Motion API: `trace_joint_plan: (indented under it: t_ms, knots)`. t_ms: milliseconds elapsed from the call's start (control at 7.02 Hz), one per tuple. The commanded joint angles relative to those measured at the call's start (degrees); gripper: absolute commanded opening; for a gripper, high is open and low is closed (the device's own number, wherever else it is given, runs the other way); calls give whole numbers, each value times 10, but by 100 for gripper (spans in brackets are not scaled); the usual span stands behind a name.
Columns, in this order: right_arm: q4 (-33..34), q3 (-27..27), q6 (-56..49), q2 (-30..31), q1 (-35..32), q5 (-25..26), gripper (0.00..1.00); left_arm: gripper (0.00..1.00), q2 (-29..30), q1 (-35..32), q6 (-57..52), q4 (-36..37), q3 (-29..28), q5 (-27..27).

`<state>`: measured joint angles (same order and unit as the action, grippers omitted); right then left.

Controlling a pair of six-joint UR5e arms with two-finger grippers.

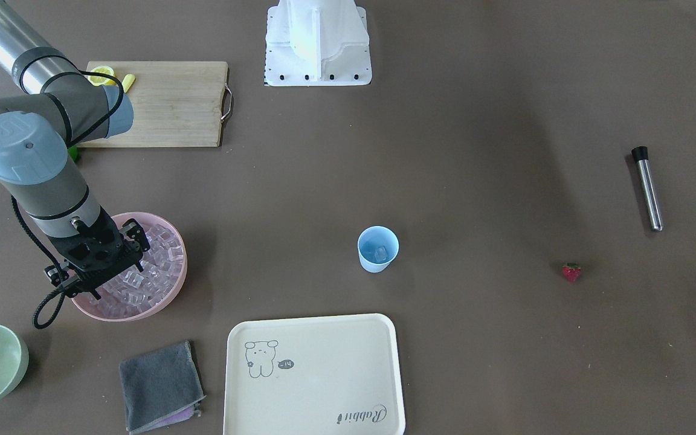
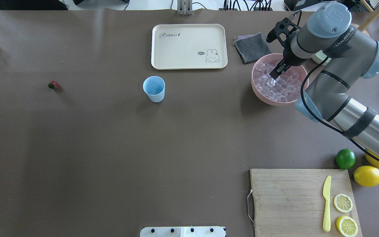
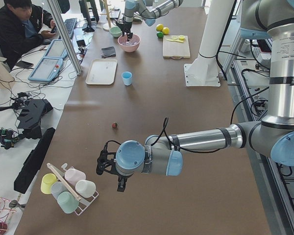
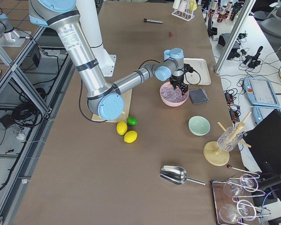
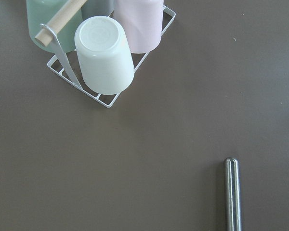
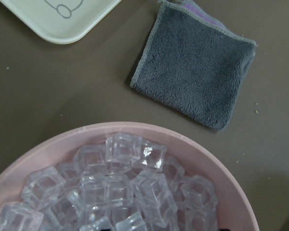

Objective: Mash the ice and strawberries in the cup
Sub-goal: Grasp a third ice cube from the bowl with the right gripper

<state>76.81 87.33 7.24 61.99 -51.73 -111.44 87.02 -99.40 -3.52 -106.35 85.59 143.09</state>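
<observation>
In the pink bowl [image 2: 259,91], ice [image 2: 286,90] lies under the right pincer [image 2: 273,76]

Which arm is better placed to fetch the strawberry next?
Left, probably. The small red strawberry lies on the robot's left half of the table, and the left gripper hangs over that end. The right gripper hovers over the pink bowl of clear ice cubes, beyond the light blue cup.

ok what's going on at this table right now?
The right gripper is over the pink bowl, above the ice; whether it grips a cube is unclear. The blue cup stands mid-table with what looks like one cube inside. The strawberry lies alone on the table. The left gripper hovers near a cup rack.
</observation>
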Motion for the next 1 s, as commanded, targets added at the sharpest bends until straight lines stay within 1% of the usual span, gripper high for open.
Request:
trace_joint_plan:
  t_ms: [0,285,427,570,855]
  knots:
    - [-1,-9,-48,-4,6,-1,79,99,2,0,0,-1,2,0]
    - [-3,-6,-48,1,16,-2,74,99,3,0,1,-1,4,-1]
    - [-22,-11,-50,8,16,0,61,99,3,0,1,-1,5,0]
    - [-35,-11,-50,14,15,-3,56,99,3,0,1,-1,5,0]
    - [-39,-10,-50,15,16,-5,52,99,1,0,1,-1,4,-1]
